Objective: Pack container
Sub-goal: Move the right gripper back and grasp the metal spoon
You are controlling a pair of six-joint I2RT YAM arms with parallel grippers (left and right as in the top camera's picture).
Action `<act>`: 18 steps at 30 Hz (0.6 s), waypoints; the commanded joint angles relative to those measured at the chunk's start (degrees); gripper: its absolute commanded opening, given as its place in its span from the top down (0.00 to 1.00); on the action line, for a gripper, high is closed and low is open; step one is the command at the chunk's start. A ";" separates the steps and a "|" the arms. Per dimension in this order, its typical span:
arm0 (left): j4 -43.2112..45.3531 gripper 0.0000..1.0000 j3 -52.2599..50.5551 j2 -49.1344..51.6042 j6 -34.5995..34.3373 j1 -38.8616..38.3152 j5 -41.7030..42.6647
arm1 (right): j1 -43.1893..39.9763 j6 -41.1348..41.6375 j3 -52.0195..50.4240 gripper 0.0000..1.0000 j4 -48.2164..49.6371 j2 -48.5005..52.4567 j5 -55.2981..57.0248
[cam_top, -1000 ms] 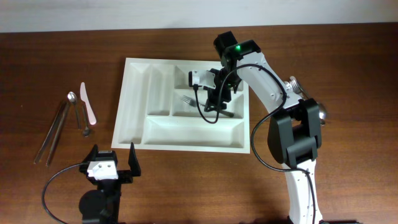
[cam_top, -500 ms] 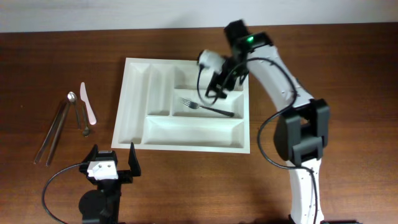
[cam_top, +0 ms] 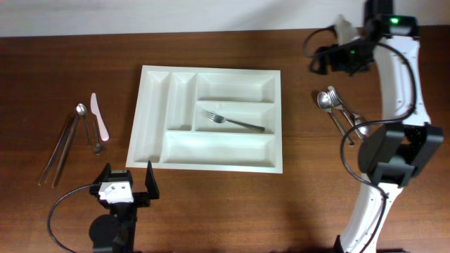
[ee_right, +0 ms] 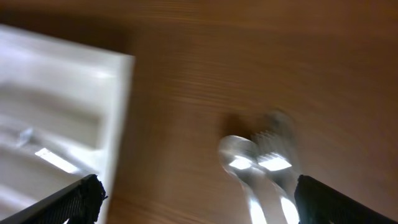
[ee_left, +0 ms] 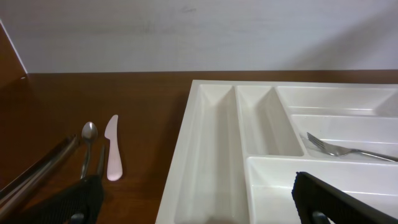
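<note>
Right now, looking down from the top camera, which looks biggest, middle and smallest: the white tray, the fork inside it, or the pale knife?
1. white tray, by far the biggest.
2. fork, longer than the knife, though thinner.
3. pale knife, the shortest.
All three lie flat, so nearness doesn't muddle it.

I see the container (cam_top: 218, 149) as plain white all over, and the fork (cam_top: 235, 123) against it is shiny silver-grey. The table (cam_top: 70, 56) is dark reddish-brown wood with a fine streaked grain. The knife (cam_top: 99, 117) is pale pink, the spoon (cam_top: 82, 112) silver, and the tongs (cam_top: 60, 147) a duller grey metal. The loose cutlery (cam_top: 337, 109) glints bright silver. My right arm (cam_top: 406, 77) is white with black joints and a green light (cam_top: 394, 20). The left gripper (cam_top: 128, 172) is black around a white body.
</note>
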 commanded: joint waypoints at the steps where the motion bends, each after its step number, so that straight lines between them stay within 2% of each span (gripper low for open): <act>1: 0.13 0.01 -0.35 -0.35 0.48 0.35 0.44 | -3.52 10.99 0.11 0.01 0.07 0.31 11.72; 5: 0.15 0.01 -0.35 -0.35 0.48 0.35 0.44 | -6.84 17.07 -0.96 0.05 -0.17 2.12 14.73; 18: 0.13 0.01 -0.35 -0.35 0.48 0.35 0.44 | -8.11 16.22 -18.21 0.08 0.13 2.51 16.68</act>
